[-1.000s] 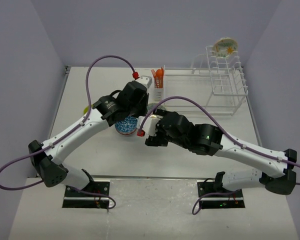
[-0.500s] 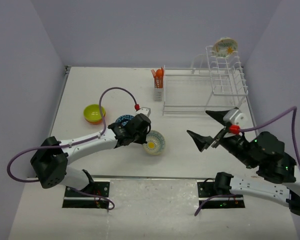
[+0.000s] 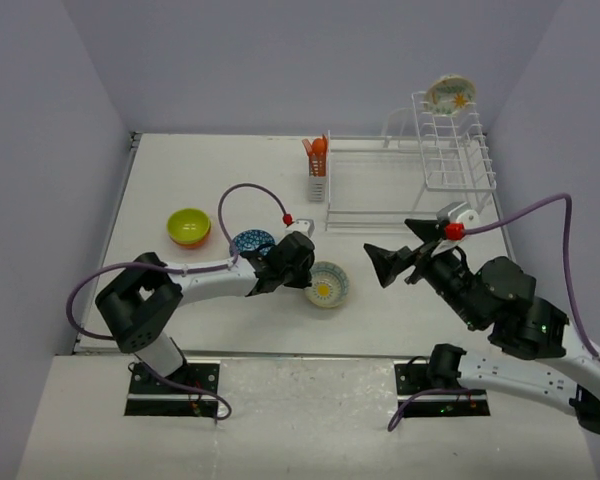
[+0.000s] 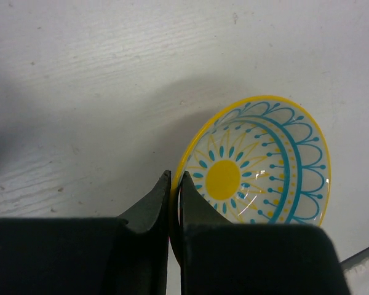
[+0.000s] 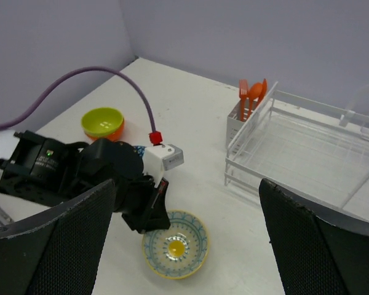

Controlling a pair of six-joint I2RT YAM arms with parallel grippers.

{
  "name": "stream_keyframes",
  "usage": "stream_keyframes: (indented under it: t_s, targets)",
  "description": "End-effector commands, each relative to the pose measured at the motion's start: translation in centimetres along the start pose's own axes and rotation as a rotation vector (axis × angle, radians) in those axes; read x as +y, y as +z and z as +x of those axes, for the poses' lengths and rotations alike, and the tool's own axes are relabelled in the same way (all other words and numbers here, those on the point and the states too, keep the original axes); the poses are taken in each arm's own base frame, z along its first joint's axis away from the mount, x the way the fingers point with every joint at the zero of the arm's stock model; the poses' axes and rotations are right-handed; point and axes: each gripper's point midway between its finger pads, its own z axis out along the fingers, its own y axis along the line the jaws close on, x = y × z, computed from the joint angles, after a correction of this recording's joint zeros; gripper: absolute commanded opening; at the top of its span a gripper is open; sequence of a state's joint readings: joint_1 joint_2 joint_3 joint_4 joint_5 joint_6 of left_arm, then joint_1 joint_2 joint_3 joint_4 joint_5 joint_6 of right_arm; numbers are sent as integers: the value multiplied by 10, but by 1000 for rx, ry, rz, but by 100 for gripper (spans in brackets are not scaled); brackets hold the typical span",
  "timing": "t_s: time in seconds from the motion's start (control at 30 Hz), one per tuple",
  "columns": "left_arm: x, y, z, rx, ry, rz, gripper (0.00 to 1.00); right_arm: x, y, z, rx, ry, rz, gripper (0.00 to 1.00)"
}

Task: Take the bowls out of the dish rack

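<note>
Pinching the near rim of the yellow-rimmed bowl [image 4: 258,161], my left gripper [image 4: 175,179] has its two black fingers drawn together with only the thin edge between them. That bowl is cream inside, with a solid yellow disc at the centre, teal petal dashes around it and a teal scalloped band under the yellow lip. It sits low over the bare table [image 3: 180,170], in front of the dish rack [image 3: 400,190] and a little to its left. From the wrist view it looks tipped towards the fingers (whether its foot rests on the surface I cannot tell).

The left arm lies stretched out low, elbow folded near its base and forearm running rightward to the bowl, with a purple cable [image 3: 242,190] arching over it.

Just behind the wrist is the blue patterned bowl [image 3: 252,242], and farther left the lime-green bowl [image 3: 189,224] is nested in the orange-red bowl [image 5: 98,134]. The leaf-print bowl [image 3: 451,93] stands on edge atop the rack's tall slotted section. The orange utensils [image 3: 317,150] stick up from the cutlery basket [image 3: 317,185] at the rack's left end.

My right gripper [image 3: 390,240] is raised above the table near the rack's front edge, fingers spread wide with nothing between them, looking down on the held bowl.
</note>
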State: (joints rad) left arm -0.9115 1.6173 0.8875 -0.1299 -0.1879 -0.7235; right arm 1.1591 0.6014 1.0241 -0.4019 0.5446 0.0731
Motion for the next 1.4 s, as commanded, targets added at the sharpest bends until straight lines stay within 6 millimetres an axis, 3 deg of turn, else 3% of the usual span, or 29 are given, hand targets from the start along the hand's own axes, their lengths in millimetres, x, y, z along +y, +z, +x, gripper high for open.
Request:
stream_keyframes:
  t_s: [0.0, 0.03, 0.07, 0.13, 0.17, 0.23, 0.27, 0.33, 0.43, 0.5, 0.53, 0.57, 0.6, 0.63, 0.7, 0.73, 0.77, 0.8, 0.83, 0.87, 0.93, 0.97, 1.03, 1.1, 1.13, 1.23, 1.3, 1.33, 1.37]
  targets:
    - [-31, 5, -17, -53, -48, 100, 0, -22, 7, -7, -36, 109, 126, 99]
    - [-32, 6, -15, -46, -45, 104, 0, -17, 10, -1, -8, 135, 95, 99]
    - [-34, 7, -14, -42, -42, 107, 0, -32, 16, 3, 1, 150, 147, 99]
    - [-36, 9, -11, -34, -41, 108, 6, -29, 27, 20, 53, 193, 105, 99]
    - [-36, 8, -12, -38, -42, 107, 19, -40, 29, 21, 53, 209, 139, 99]
    - [-36, 4, -12, -46, -39, 98, 39, -41, 34, 27, 60, 235, 137, 99]
    - [-36, 0, -16, -59, -40, 97, 55, -47, 35, 27, 56, 242, 156, 99]
    - [-39, -6, -19, -63, -35, 109, 69, -50, 36, 23, 44, 254, 167, 99]
    - [-41, -21, -28, -88, -38, 115, 83, -56, 36, 12, 19, 268, 186, 99]
    - [-43, -38, -36, -114, -36, 112, 86, -62, 35, 1, -8, 288, 207, 99]
    - [-50, -56, -50, -157, -40, 138, 90, -70, 38, -1, -9, 297, 237, 99]
    - [-51, -66, -57, -189, -39, 132, 100, -72, 39, -12, -27, 314, 234, 99]
    - [-59, -80, -65, -212, -31, 154, 100, -73, 42, -17, -34, 349, 231, 99]
    - [-63, -93, -73, -239, -30, 170, 100, -90, 49, -17, -28, 381, 278, 99]
    - [-74, -132, -99, -309, -16, 220, 100, -88, 57, -37, -64, 501, 208, 99]
    - [-76, -151, -110, -347, 8, 238, 100, -116, 63, -39, -80, 557, 259, 99]
    - [-74, -167, -119, -359, 23, 222, 100, -109, 66, -55, -107, 684, 173, 99]
    - [-68, -177, -124, -373, 33, 196, 100, -118, 68, -62, -130, 747, 165, 99]
    - [-60, -193, -132, -409, 29, 169, 100, -142, 66, -67, -171, 800, 211, 99]
    - [-30, -199, -138, -443, 22, 39, 100, -160, 71, -71, -205, 909, 242, 99]
    - [6, -222, -155, -512, -34, -74, 100, -185, 72, -78, -269, 957, 317, 99]
    - [42, -223, -163, -509, -79, -156, 100, -203, 74, -80, -315, 1008, 383, 99]
    - [92, -235, -172, -535, -150, -202, 100, -224, 77, -80, -409, 1102, 445, 99]
    - [121, -236, -175, -531, -177, -204, 100, -240, 80, -65, -459, 1192, 493, 99]
    - [130, -235, -174, -525, -184, -215, 100, -244, 80, -78, -541, 1232, 461, 99]
    - [160, -235, -164, -489, -191, -285, 100, -270, 91, -69, -612, 1326, 511, 99]
    - [168, -244, -160, -500, -187, -312, 100, -288, 105, -62, -614, 1360, 537, 99]
    - [173, -248, -157, -505, -174, -341, 100, -291, 108, -79, -635, 1317, 525, 99]
    - [176, -254, -155, -522, -169, -355, 100, -296, 112, -82, -634, 1309, 538, 99]
